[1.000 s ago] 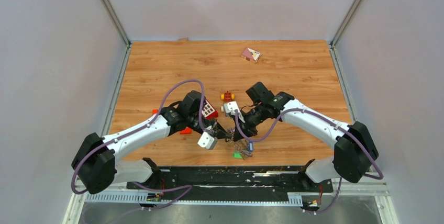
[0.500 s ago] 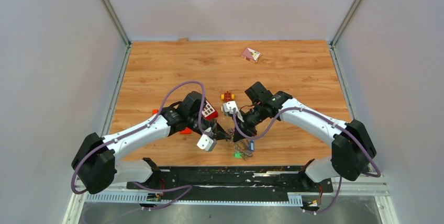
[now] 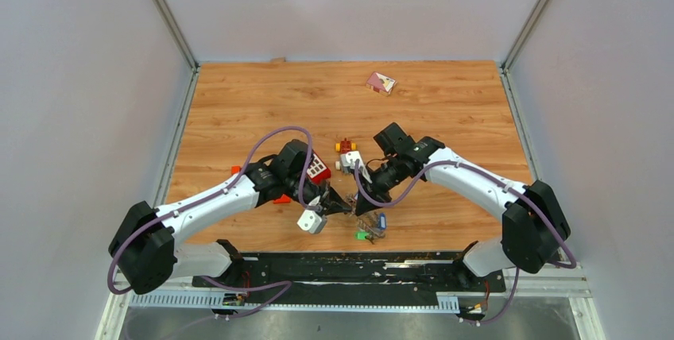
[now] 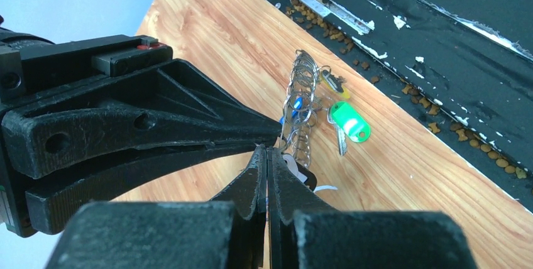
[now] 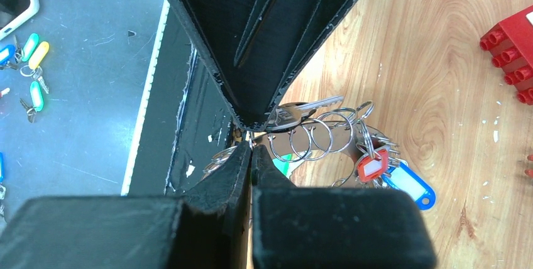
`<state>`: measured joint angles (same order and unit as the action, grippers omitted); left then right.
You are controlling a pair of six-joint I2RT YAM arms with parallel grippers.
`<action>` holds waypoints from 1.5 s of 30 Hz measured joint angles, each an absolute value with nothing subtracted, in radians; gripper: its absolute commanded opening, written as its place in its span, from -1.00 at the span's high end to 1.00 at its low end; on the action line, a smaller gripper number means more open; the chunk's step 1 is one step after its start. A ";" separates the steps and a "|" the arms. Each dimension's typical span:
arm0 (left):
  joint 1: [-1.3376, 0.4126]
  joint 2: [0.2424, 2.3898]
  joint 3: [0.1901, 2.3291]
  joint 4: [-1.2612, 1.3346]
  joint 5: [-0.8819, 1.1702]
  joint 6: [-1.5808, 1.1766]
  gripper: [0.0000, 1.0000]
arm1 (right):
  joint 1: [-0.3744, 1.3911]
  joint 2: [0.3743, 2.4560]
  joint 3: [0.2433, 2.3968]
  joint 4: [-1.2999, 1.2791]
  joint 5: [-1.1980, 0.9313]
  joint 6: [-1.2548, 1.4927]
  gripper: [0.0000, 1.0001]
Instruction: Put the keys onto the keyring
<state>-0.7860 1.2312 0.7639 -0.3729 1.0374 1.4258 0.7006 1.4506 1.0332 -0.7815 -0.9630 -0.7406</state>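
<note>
Both grippers meet tip to tip just above the table's near edge. The keyring (image 3: 370, 226), a wire loop strung with small rings (image 5: 312, 137), hangs between them. On it I see keys with a green tag (image 4: 351, 122), a red tag (image 5: 372, 164) and a blue tag (image 5: 412, 185). My right gripper (image 5: 251, 148) is shut on the keyring's thin wire. My left gripper (image 4: 267, 151) is shut, and a bare silver key (image 5: 300, 112) sticks out at its tip. In the top view the left gripper (image 3: 342, 206) and the right gripper (image 3: 358, 206) nearly touch.
A red-and-white brick block (image 3: 318, 168) and an orange brick (image 3: 282, 198) lie by the left arm. A red-and-yellow toy car (image 3: 346, 147) sits behind the grippers and a pink piece (image 3: 380, 82) far back. The black rail (image 4: 440, 61) with crumbs borders the near edge.
The right gripper has stayed in place at the left gripper's tip. The left wrist has shifted slightly. Both grippers stayed shut.
</note>
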 measured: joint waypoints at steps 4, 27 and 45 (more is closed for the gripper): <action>-0.789 1.231 0.764 -0.381 1.037 1.454 1.00 | 0.694 1.454 1.033 -0.785 -0.972 -0.732 1.00; -0.814 1.242 0.768 -0.498 1.037 1.515 1.00 | 0.649 1.460 1.068 -0.767 -1.006 -0.730 1.00; -0.752 1.214 0.769 -0.292 1.040 1.160 1.00 | 0.685 1.404 1.027 -0.793 -0.970 -0.864 1.00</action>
